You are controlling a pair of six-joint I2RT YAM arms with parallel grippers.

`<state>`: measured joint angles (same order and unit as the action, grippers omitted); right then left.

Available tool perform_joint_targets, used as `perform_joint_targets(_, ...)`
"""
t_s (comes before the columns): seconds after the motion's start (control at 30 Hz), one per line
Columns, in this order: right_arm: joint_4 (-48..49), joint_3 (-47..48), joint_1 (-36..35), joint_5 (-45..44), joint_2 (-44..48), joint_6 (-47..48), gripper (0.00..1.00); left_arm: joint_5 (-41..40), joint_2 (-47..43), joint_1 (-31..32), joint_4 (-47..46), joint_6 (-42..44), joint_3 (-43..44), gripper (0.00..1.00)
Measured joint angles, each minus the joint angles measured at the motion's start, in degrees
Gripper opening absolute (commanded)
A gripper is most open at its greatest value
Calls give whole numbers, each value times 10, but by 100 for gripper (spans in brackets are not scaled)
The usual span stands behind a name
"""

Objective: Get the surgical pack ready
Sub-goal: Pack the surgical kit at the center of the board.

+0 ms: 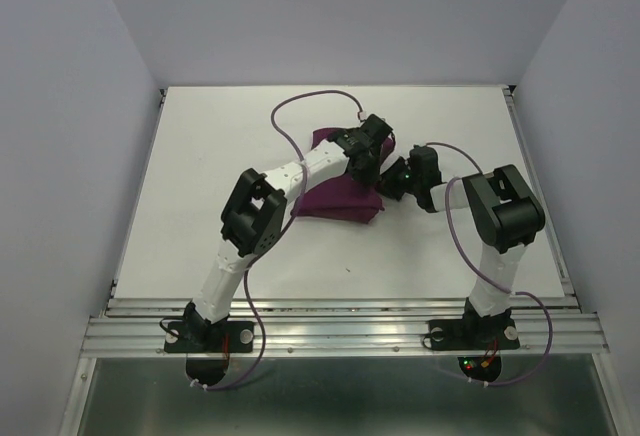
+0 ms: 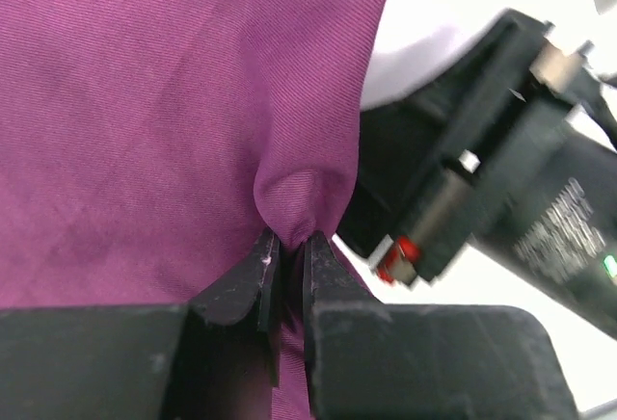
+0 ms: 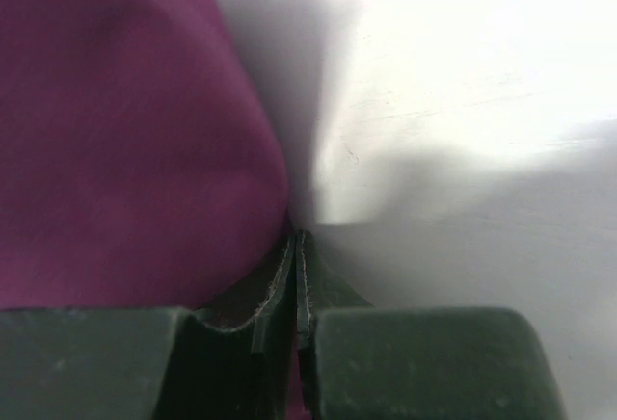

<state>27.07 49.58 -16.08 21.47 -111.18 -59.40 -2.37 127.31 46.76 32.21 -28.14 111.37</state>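
- Left gripper [image 2: 289, 251] pinches a fold of the purple cloth [image 2: 145, 102].
- Right gripper [image 3: 295, 247] clamps the cloth's right edge.
- Likely soft, light, floppy; grip corners.

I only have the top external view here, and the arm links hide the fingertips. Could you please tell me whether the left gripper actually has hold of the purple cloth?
Observer: Yes. In the left wrist view the left gripper is shut on a pinched fold of the purple cloth, which bulges just above its tips.
Operator: Thank you. And the right one?
Observer: The right wrist view shows the right gripper shut as well, at the cloth's edge, with a sliver of purple between its fingers.
Operator: What lies beside that edge?
Observer: Only bare white table, shadowed close to the cloth.
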Motion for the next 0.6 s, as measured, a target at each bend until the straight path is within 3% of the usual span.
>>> perform_joint_targets(0.27, -4, 2, 0, -5, 0, 46, 9, -26, 45, -8, 13, -30, 48, 0)
perform_joint_targets(0.6, -126, -3, -5, -52, 59, 106, 9, -35, 62, -9, -11, -70, 54, 0)
